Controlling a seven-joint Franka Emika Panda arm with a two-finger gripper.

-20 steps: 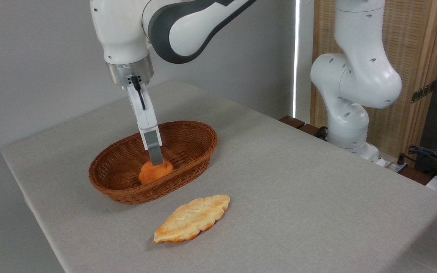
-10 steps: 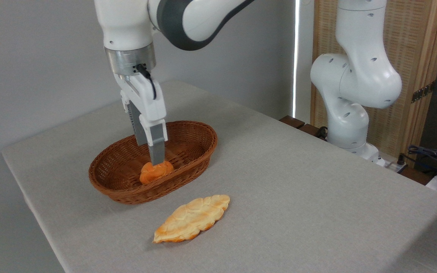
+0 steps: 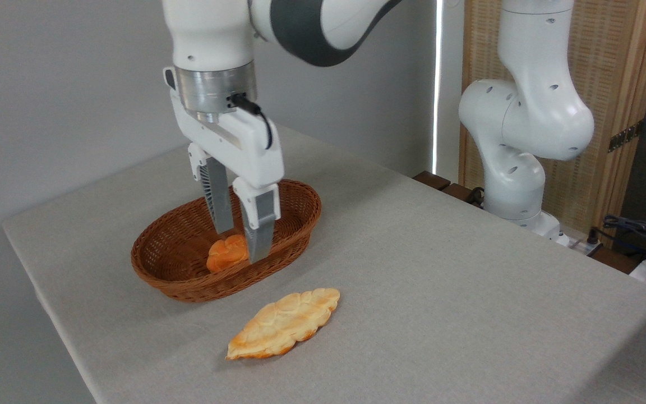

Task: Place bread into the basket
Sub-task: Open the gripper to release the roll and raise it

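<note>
Camera view: our gripper hangs with fingers apart around the bun, in the wicker basket. We think it's light and squashy; hold its sides.

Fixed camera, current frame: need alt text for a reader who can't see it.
A small orange-brown bun lies inside an oval wicker basket on a grey table, the robot's gripper open above it. A flat, pale golden leaf-shaped bread lies on the table in front of the basket.

bread partly hidden behind pincer finger, contact perhaps none, arm cropped at top
</note>
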